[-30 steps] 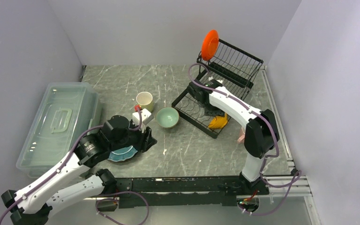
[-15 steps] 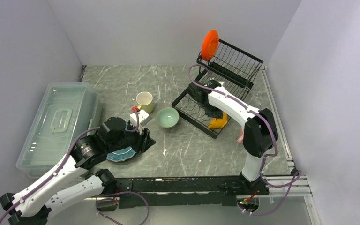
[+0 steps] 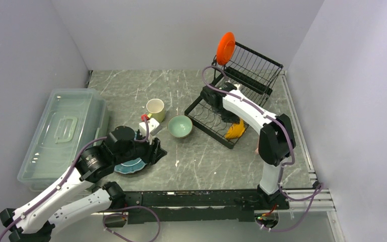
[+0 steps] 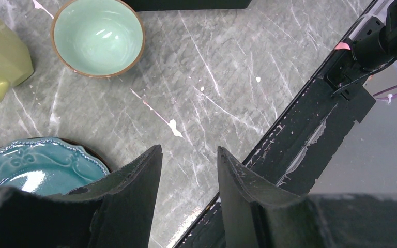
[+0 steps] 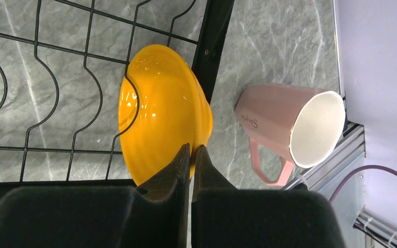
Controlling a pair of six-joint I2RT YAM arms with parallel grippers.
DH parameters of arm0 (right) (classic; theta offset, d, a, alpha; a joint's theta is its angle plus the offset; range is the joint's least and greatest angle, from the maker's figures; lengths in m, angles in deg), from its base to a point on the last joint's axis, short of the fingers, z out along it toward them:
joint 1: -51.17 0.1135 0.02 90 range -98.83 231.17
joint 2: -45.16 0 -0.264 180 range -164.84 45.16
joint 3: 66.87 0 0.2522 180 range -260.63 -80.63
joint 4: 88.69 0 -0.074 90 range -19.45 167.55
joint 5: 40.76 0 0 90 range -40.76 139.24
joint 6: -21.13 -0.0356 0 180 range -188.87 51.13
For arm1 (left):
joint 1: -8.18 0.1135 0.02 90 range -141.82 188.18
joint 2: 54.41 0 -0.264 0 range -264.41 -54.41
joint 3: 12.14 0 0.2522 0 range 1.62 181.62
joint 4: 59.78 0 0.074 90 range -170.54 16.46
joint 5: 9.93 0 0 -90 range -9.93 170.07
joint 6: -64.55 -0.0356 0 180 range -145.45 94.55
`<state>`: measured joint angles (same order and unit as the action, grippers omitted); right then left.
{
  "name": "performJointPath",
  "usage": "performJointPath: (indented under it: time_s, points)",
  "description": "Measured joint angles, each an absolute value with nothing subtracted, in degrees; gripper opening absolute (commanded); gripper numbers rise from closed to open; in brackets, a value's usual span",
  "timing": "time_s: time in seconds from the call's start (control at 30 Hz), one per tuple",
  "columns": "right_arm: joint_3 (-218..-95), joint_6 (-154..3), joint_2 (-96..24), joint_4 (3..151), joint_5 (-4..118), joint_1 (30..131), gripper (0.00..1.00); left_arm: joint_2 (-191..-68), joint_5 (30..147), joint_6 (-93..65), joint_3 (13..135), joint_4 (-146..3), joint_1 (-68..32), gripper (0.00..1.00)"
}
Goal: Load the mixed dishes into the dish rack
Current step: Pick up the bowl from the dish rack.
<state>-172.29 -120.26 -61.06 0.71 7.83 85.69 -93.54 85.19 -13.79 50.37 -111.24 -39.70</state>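
Observation:
The black wire dish rack [image 3: 247,75] stands at the back right, with a small orange-red plate [image 3: 226,48] upright on its upper tier. An orange-yellow bowl [image 5: 160,113] leans on edge in the lower tray's wires. My right gripper [image 5: 192,147] is shut on that bowl's rim. A pink mug [image 5: 284,124] stands upright outside the rack. My left gripper [image 4: 189,150] is open over bare table, beside a teal plate [image 4: 31,165]. A pale green bowl [image 4: 98,36] and a pale yellow mug [image 4: 0,57] stand beyond it.
A clear lidded plastic bin [image 3: 63,133] fills the left side. A small white block [image 3: 151,125] sits on the left gripper. The black base rail [image 3: 206,196] runs along the near edge. Grey walls close in on three sides.
The right gripper has shut on the orange-yellow bowl and its arm has drawn slightly toward the rack's back. The left arm barely moved.

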Motion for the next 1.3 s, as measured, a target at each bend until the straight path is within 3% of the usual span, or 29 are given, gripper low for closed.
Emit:
performJointPath:
  time_s: [1.3]
  points:
    - [-187.4,-103.2,-67.3,-6.5,1.3,87.5,0.00,-96.7,81.5,-14.4,50.3,-111.6,-39.7,0.51]
